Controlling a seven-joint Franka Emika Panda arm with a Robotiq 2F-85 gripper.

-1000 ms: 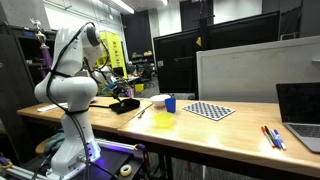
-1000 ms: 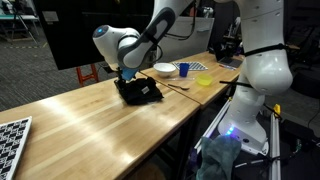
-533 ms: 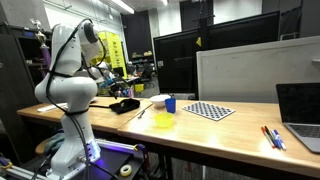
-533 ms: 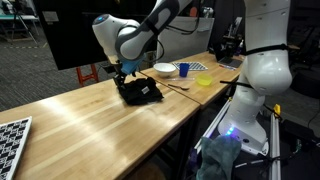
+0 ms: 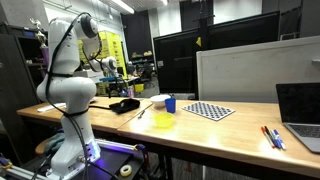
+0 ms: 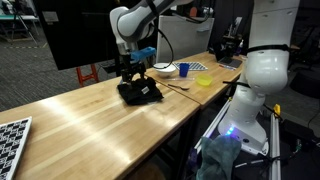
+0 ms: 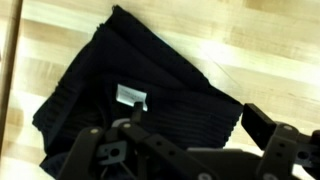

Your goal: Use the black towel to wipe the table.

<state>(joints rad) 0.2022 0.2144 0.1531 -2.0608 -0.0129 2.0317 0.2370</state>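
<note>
The black towel (image 6: 141, 93) lies crumpled on the wooden table (image 6: 90, 125), and it also shows in the other exterior view (image 5: 124, 105). In the wrist view the towel (image 7: 150, 85) fills the middle, with a white label on it. My gripper (image 6: 130, 73) hangs just above the towel, apart from it. In the wrist view its two fingers (image 7: 195, 128) stand wide apart over the towel with nothing between them. The gripper is open and empty.
Beyond the towel stand a white bowl (image 6: 164, 69), a blue cup (image 6: 183, 70) and a yellow bowl (image 6: 204, 79). A checkerboard (image 5: 209, 110), pens (image 5: 272, 137) and a laptop (image 5: 300, 115) lie further along. A second checkerboard (image 6: 10, 132) lies at the near end.
The arm has risen, lifting the gripper off the towel. The towel has stayed on the table.
</note>
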